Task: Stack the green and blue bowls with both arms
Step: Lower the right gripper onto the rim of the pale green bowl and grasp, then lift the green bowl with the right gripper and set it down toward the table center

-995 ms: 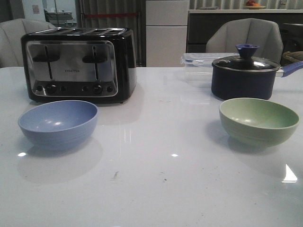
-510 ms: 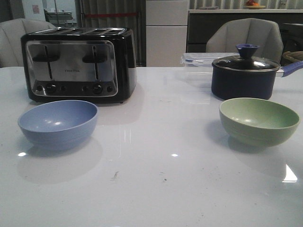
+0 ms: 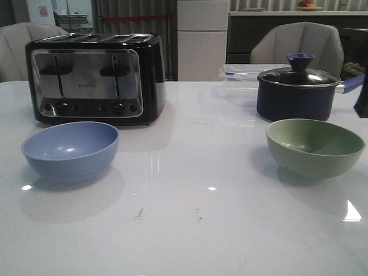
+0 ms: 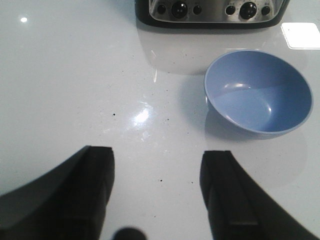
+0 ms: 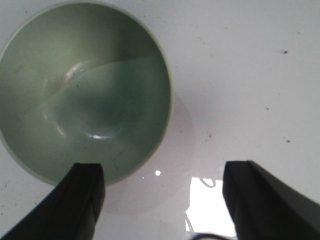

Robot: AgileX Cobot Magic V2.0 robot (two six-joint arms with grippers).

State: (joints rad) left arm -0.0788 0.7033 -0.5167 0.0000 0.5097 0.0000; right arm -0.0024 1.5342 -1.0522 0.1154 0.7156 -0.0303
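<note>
The periwinkle blue bowl stands upright and empty on the white table at the front left. The sage green bowl stands upright and empty at the front right. In the left wrist view my left gripper is open and empty above bare table, with the blue bowl ahead and off to one side. In the right wrist view my right gripper is open and empty, one finger over the green bowl's near rim. A dark part of the right arm shows at the front view's right edge.
A black-and-chrome toaster stands behind the blue bowl; its knobs show in the left wrist view. A dark navy lidded pot stands behind the green bowl, with a clear plastic box beside it. Chairs stand beyond the table.
A dark part of the right arm has come into the front view at the right edge, and the green bowl looks darker, shaded. The bowls have not moved.
</note>
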